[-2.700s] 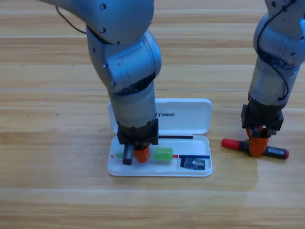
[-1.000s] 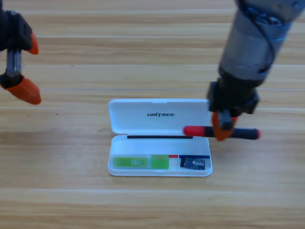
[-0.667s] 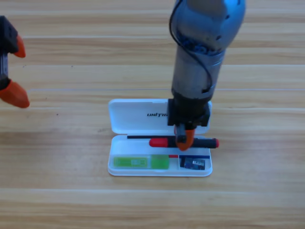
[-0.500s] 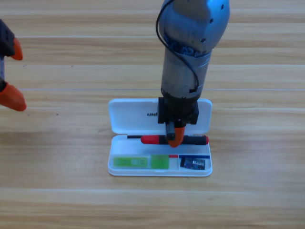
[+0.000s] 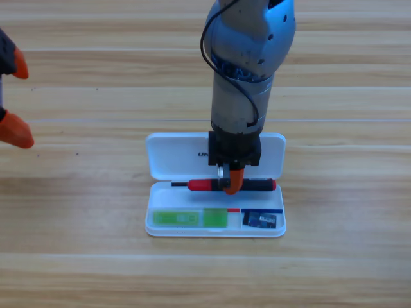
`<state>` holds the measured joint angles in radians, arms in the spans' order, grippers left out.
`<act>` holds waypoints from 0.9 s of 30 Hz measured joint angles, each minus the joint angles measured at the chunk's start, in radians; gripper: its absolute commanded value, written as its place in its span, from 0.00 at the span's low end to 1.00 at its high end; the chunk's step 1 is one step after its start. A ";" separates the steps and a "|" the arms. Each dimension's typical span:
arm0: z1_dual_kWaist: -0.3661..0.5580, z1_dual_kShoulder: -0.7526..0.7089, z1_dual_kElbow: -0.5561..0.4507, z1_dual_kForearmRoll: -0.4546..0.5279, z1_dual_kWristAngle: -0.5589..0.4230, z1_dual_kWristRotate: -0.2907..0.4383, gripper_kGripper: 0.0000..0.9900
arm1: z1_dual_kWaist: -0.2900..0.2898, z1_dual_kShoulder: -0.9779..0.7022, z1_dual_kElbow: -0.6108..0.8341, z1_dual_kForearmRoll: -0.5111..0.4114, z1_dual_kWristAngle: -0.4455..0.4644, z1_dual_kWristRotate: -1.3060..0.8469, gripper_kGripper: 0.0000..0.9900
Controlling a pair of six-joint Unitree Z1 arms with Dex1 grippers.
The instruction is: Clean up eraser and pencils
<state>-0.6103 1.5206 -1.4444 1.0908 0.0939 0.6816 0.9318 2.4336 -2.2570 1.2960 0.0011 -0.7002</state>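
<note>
In the high view, the right end effector (image 5: 230,185) is seen clenched on the black-barrelled, red-capped pencil (image 5: 203,185), held level over the open white plastic case (image 5: 168,160) on the wooden tabletop (image 5: 77,256). In the tray lie the light green and white stubby pencil (image 5: 191,218) and the small dark rectangular eraser (image 5: 262,220). The left end effector (image 5: 9,96) waits spread wide at the left edge.

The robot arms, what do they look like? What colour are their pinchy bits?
The right arm is a thick, round, shiny grey tube with a thin black cable looping along it. At its end sits a boxy black right gripper with orange jaws. Of the left arm only the left gripper shows, at the picture's left edge: black, with orange pointed jaws.
</note>
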 measured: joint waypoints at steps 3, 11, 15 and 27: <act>0.000 0.000 0.016 -0.003 0.000 0.000 1.00 | 0.000 0.000 0.000 0.000 -0.002 0.000 0.00; 0.000 0.000 0.039 -0.010 0.000 0.000 1.00 | 0.000 0.000 0.000 0.000 -0.002 0.003 0.00; 0.000 0.000 0.039 -0.010 0.000 0.000 1.00 | 0.000 0.000 0.000 0.006 -0.002 0.009 0.31; 0.000 0.000 0.048 -0.030 0.000 0.000 1.00 | 0.003 -0.007 0.000 0.049 0.067 0.011 0.82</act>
<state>-0.6103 1.5202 -1.3962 1.0608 0.0935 0.6816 0.9349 2.4265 -2.2570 1.3448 0.0678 -0.6895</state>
